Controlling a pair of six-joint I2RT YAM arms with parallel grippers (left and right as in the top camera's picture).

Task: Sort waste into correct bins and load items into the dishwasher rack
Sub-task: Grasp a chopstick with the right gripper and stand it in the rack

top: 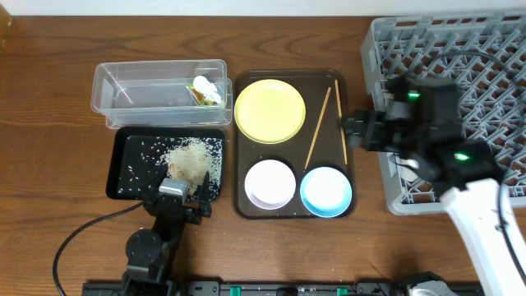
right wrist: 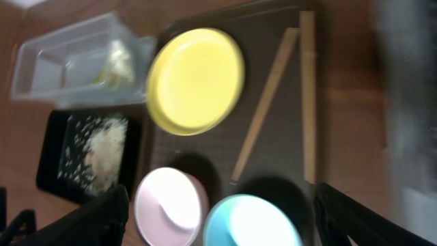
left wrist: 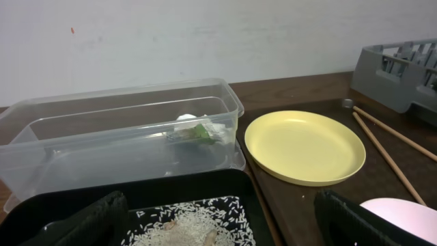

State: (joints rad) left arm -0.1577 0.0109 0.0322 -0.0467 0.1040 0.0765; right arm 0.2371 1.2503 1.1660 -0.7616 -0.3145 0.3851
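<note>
The clear tub [top: 131, 90] holds the white wrapper [top: 203, 84] and the green-and-orange packet [left wrist: 194, 134]. The black tray [top: 115, 177] holds rice scraps [top: 193, 159]. The yellow plate [top: 269, 109], white bowl [top: 269, 182], light-blue bowl [top: 326, 191] and chopsticks [top: 319, 125] lie on the brown tray. The grey rack [top: 485, 66] is at the right. My left gripper [top: 182, 194] is open and empty over the black tray's front edge. My right gripper [top: 355, 130] is open and empty, above the brown tray's right edge next to the chopsticks. The right wrist view is blurred.
The dark brown serving tray [top: 289, 154] sits between the bins and the rack. Bare wooden table lies left of the bins [top: 49, 123]. The left arm's cable [top: 82, 234] curves over the table to the front edge. The right arm [top: 468, 189] overlaps the rack's front corner.
</note>
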